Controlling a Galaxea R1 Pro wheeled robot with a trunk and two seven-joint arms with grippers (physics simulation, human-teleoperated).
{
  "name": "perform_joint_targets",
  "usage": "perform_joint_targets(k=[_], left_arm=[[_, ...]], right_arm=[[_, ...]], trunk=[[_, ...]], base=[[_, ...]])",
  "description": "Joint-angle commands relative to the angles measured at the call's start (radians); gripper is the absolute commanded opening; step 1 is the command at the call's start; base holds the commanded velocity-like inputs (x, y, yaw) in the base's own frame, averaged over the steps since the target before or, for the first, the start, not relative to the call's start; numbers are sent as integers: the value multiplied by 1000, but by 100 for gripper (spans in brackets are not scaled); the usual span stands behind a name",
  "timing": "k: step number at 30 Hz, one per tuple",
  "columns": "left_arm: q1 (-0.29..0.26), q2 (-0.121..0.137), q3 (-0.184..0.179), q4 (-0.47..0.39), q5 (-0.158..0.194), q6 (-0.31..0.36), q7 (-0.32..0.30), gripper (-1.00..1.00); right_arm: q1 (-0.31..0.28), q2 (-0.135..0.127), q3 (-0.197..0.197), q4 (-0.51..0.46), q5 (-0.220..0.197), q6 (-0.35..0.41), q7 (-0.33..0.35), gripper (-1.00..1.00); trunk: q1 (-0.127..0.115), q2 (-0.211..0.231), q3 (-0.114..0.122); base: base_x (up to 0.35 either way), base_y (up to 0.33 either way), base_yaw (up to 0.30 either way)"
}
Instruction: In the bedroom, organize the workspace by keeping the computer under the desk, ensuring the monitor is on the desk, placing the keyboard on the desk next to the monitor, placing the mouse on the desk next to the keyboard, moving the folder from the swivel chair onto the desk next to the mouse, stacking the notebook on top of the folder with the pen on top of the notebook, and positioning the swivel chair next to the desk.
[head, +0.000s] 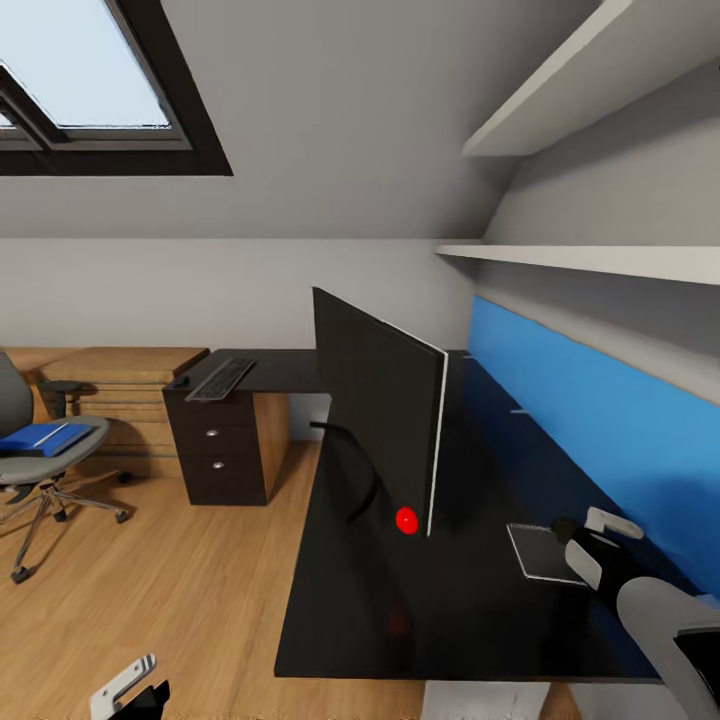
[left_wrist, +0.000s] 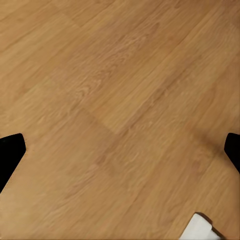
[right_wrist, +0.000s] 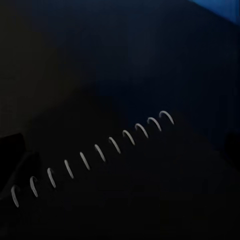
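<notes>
The monitor (head: 380, 420) stands on the black desk (head: 350, 620), seen edge-on. Beside it to the right lies the dark notebook (head: 543, 552), whose spiral rings (right_wrist: 95, 152) show in the right wrist view. My right gripper (head: 588, 528) hovers open just over the notebook, fingers apart. The keyboard (head: 220, 379) and the mouse (head: 180, 381) lie on the desk's far wing. At the left, the swivel chair (head: 22, 470) carries the blue folder (head: 35, 440) with a thin pale pen (head: 52, 434) on it. My left gripper (head: 125, 690) hangs open over the floor (left_wrist: 120, 100). The computer is out of view.
A blue wall panel (head: 600, 410) and two shelves (head: 600, 262) run along the desk's right side. A black drawer unit (head: 215, 450) stands under the far wing, with a light-wood chest (head: 120, 385) behind the chair. Open wood floor (head: 180, 580) lies between chair and desk.
</notes>
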Motion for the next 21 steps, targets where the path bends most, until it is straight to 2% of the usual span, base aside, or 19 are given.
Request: perform_joint_targets(k=[1,11,21], left_arm=[[-1,2,-7,-1,8,-4,7,100],[-1,1,-7,-1,8,-4,7,100],[-1,1,-7,-1,8,-4,7,100]], right_arm=[[0,0,-4,44,-27,-2,-2,100],[1,0,-4,44,-27,-2,-2,100],[2,1,-3,44,-27,-2,-2,100]], trunk=[[0,-1,-1],[0,-1,-1],[0,-1,-1]], base=[[-98,70,0],[-48,19,0],[-231,1,0]])
